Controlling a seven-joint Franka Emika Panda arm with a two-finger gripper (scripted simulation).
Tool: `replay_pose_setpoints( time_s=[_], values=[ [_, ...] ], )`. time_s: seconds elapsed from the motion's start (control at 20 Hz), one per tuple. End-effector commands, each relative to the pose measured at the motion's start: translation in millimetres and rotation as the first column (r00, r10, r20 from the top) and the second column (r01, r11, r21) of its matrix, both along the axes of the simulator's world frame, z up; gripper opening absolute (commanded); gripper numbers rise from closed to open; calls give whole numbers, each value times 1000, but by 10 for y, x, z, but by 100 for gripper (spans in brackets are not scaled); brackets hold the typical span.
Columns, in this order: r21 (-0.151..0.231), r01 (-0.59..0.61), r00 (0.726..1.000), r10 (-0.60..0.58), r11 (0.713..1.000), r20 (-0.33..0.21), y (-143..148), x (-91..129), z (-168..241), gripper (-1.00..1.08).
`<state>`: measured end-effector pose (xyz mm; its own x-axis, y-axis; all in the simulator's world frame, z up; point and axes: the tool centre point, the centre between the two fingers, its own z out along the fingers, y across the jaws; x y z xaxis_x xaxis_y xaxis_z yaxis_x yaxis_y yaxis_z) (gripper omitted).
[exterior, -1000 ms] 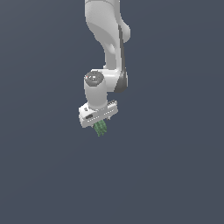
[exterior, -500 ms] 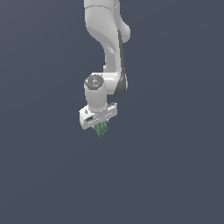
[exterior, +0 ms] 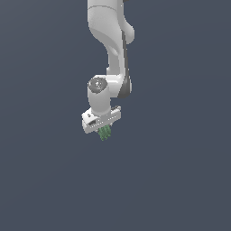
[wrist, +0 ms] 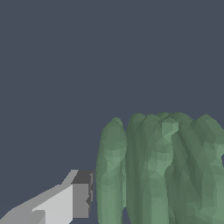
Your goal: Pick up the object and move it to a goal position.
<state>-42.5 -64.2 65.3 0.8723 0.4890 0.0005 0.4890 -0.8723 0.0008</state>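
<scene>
Green ribbed object (exterior: 105,132), a small oblong with lengthwise ridges, rests on the floor between the fingers of the white gripper (exterior: 104,131) against a plain dark grey-blue backdrop. It appears not to be lifted yet, which fits the grasping part of the task; no goal marker is visible in either view. The white Panda arm (exterior: 110,40) reaches down from above, wrist pointing downward. In the wrist view the object (wrist: 162,170) fills much of the picture, its ridges running along the finger direction, with one grey-tipped finger (wrist: 81,199) just beside it. The other finger is out of frame. The fingers are set wide apart, with the object between them.
</scene>
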Motion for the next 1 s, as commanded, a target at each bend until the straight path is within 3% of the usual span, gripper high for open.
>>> replay_pose_setpoints(
  time_s=[0.0,0.4,0.95],
  values=[
    [0,-1,1000,1,1000,0,16,23,16,-100],
    [0,-1,1000,1,1000,0,135,264,184,-100],
    [0,0,1000,0,1000,0,422,865,586,-100]
  ],
)
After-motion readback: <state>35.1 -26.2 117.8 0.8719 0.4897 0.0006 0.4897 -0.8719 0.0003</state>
